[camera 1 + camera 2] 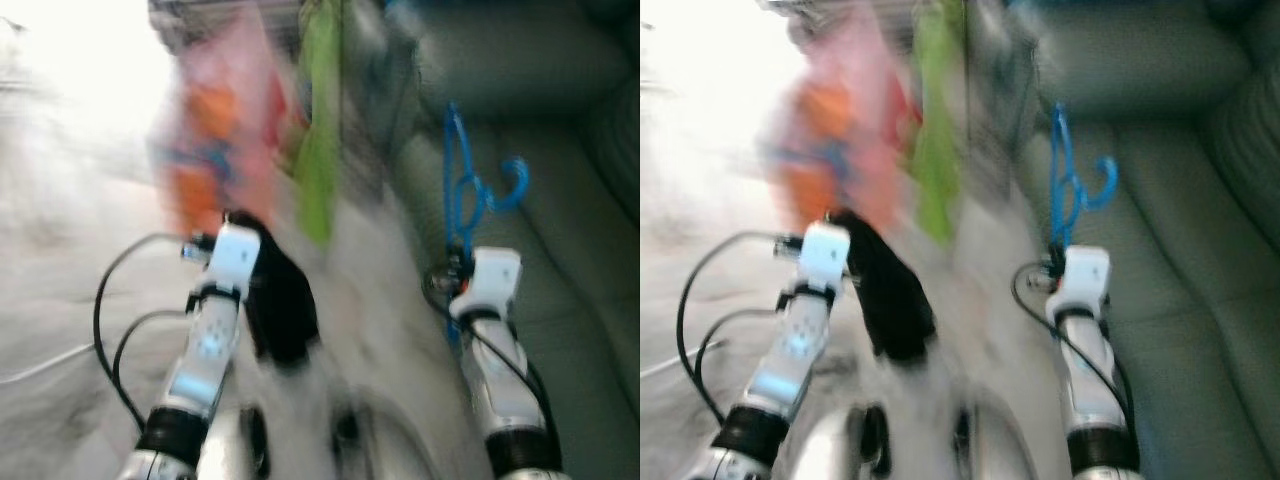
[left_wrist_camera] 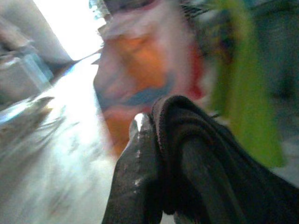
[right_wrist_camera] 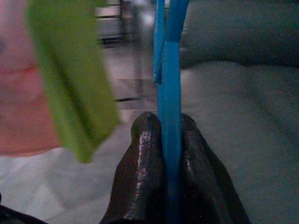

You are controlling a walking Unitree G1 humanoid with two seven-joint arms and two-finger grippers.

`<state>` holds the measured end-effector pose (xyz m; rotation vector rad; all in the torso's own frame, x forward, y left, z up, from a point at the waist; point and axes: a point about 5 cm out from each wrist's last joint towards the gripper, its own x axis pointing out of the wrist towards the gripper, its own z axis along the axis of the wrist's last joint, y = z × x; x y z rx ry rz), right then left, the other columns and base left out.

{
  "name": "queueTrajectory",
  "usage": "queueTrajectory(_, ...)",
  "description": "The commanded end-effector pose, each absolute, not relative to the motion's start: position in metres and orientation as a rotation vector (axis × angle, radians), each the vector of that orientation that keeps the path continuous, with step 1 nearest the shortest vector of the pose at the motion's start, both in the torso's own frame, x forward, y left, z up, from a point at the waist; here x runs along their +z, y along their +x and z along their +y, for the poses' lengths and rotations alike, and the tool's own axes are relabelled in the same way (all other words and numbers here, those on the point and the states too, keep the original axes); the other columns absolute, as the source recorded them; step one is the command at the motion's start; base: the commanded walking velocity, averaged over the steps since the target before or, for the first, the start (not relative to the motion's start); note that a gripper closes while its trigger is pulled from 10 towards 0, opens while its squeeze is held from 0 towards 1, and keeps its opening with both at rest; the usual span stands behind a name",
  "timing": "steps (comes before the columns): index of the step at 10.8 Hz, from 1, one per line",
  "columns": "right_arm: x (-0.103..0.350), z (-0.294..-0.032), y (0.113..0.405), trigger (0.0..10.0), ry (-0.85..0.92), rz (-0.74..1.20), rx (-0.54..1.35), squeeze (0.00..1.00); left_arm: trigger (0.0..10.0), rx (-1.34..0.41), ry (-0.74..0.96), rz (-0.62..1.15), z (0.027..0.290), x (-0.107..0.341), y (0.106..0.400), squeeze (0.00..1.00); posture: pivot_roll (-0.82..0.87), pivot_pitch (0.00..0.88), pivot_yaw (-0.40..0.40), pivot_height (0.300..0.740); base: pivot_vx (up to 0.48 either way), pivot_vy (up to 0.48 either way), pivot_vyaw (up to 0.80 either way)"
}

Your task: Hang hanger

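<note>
Pale floor point(image 1: 60, 330), washed out by glare at the robot's left, and a grey-green upholstered sofa point(image 1: 560, 250) at its right frame a heavily blurred scene; nearest the camera, two silver arms reach forward; the left gripper point(image 2: 154, 135) has its black fingers point(image 2: 135, 177) pressed against a dark, crumpled black cloth point(image 1: 280, 300), which hangs beside the left wrist, the fingers seemingly clamped on it; the right gripper point(image 3: 164, 126) is closed tight on the thin bright-blue plastic hanger point(image 1: 462, 185), both fingertips touching its shaft; the hanger stands roughly upright above the right wrist, its hook point(image 1: 512, 185) curling toward the sofa; farther off, a lime-green garment point(image 1: 320, 140) and a pink-and-orange garment point(image 1: 215, 140) hang side by side, smeared by motion.
</note>
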<state>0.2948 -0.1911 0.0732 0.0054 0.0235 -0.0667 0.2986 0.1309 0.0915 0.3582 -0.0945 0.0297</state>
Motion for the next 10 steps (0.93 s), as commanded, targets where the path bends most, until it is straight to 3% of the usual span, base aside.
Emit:
queueTrajectory(1, 0.067, -0.191, 0.291, 10.0, 0.021, 0.027, -0.058, 0.00, 10.0, 0.034, 0.358, -0.096, 0.131, 0.088, 0.298, 0.00, -0.03, 0.007, -0.009, 0.740, 0.000, 0.000, 0.00)
queueTrajectory(6, 0.073, -0.181, 0.308, 10.0, -0.047, -0.012, 0.009, 0.00, 10.0, 0.040, 0.357, -0.161, 0.124, 0.101, 0.316, 0.00, -0.05, 0.023, -0.009, 0.740, 0.000, 0.000, 0.00)
queueTrajectory(10, 0.066, -0.174, 0.286, 10.0, -0.011, -0.013, 0.014, 0.00, 10.0, -0.041, 0.314, -0.149, 0.120, 0.095, 0.302, 0.00, -0.07, 0.156, -0.007, 0.740, 0.000, 0.000, 0.00)
